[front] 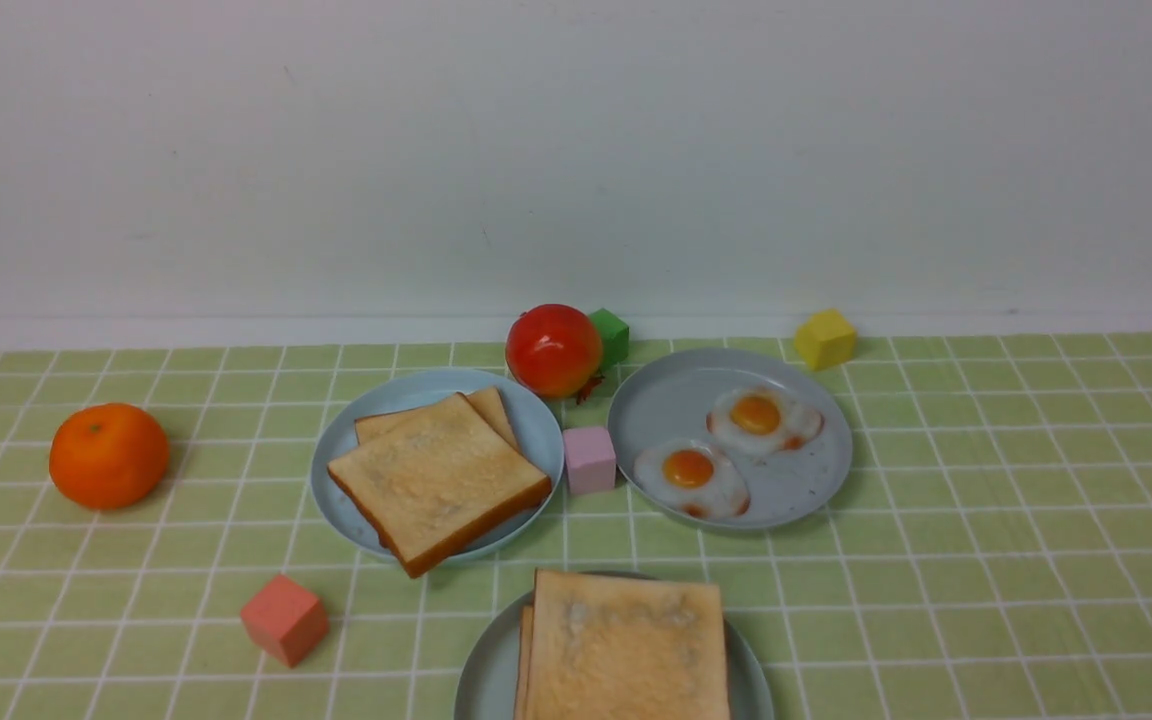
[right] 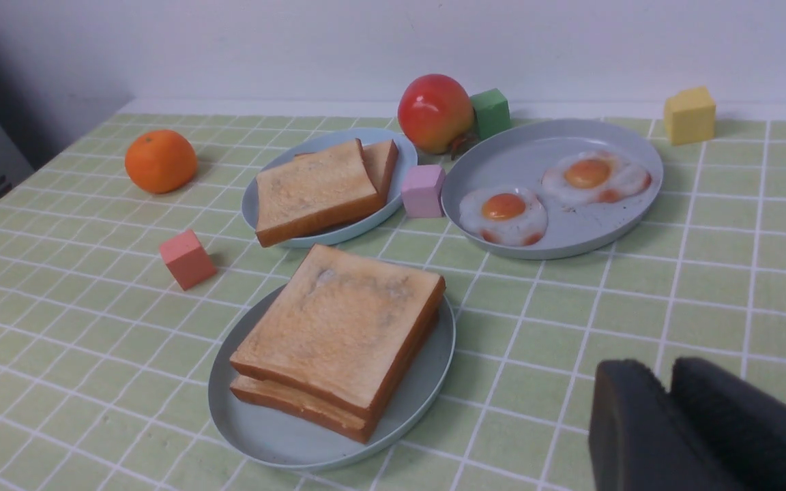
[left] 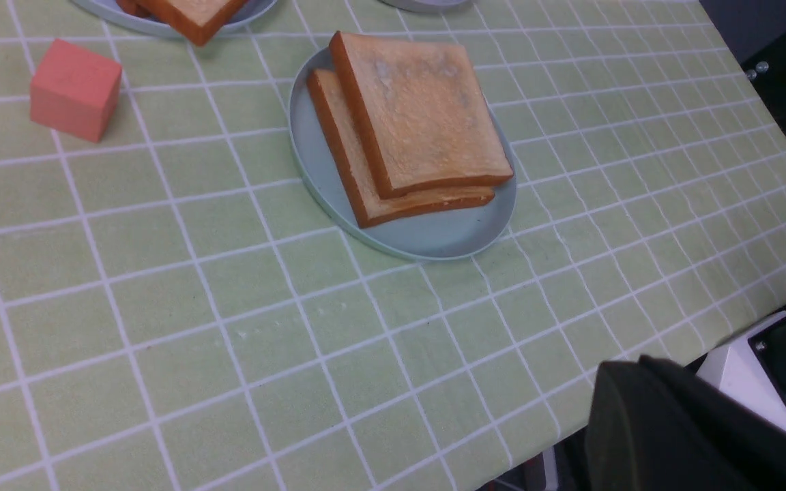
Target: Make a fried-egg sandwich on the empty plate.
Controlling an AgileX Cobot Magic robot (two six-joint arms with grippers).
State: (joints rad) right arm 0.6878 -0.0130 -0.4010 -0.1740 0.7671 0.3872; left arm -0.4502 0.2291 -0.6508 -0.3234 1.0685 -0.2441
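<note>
Two square golden toast slices, stacked as a sandwich (front: 626, 645) (left: 420, 123) (right: 338, 334), lie on the pale aqua plate (front: 481, 670) (left: 420, 235) (right: 277, 436) at the table's near centre. The top slice sits slightly askew, and whatever is between the slices is hidden. Two fried eggs (front: 691, 475) (front: 761, 418) (right: 504, 213) rest on the grey-blue plate (front: 666, 400) (right: 522, 153) behind it to the right. My left gripper (left: 628, 363) is shut and empty over the table's near edge. My right gripper (right: 662, 372) is partly open and empty, right of the sandwich. Neither shows in the front view.
A light blue plate (front: 536, 430) with two more toast slices stands at back left. Around it are a red fruit (front: 553, 350), a green cube (front: 611, 335), a pink cube (front: 590, 459), a yellow cube (front: 825, 339), a salmon cube (front: 284, 619) and an orange (front: 108, 455).
</note>
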